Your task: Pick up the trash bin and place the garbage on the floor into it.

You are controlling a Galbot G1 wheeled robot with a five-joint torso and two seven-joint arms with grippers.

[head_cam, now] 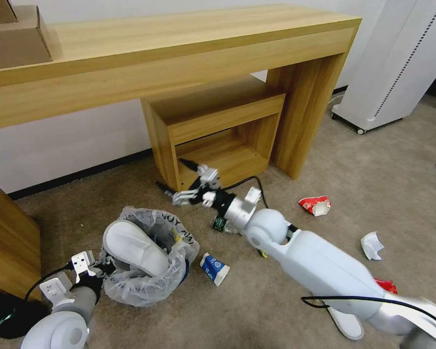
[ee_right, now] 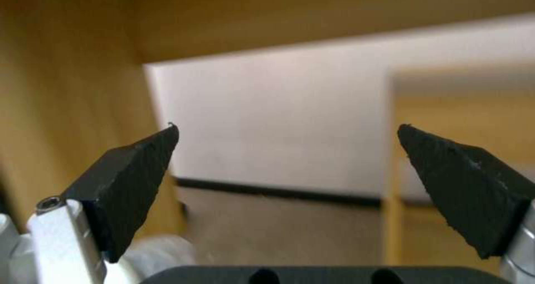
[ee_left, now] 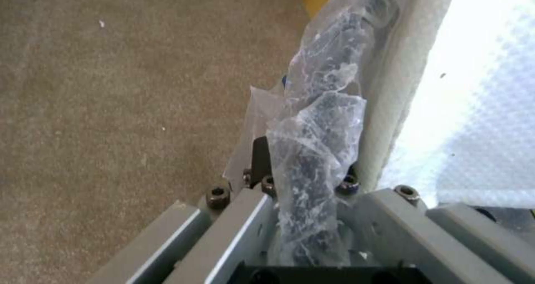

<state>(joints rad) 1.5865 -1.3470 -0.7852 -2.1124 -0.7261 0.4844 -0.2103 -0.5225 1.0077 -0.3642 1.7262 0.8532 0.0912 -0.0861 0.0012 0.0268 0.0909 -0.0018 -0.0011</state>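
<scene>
So the left gripper point(head_cam: 103, 268) has its jaws clamped on the plastic-lined rim of the trash bin point(head_cam: 145, 257), gripping it at the bin's 9 o'clock edge, with the bin down on the floor point(head_cam: 353, 165). A white slipper point(head_cam: 133, 249) is already stuffed inside. The right gripper point(head_cam: 179, 180) hangs over the carpet at about 1 o'clock from the bin, just in front of the small wooden shelf point(head_cam: 213, 133), jaws spread wide with nothing between them. A blue-white carton scrap point(head_cam: 214, 268) lies just off the bin at 3 o'clock, and a red wrapper point(head_cam: 315, 205) is well apart further out.
</scene>
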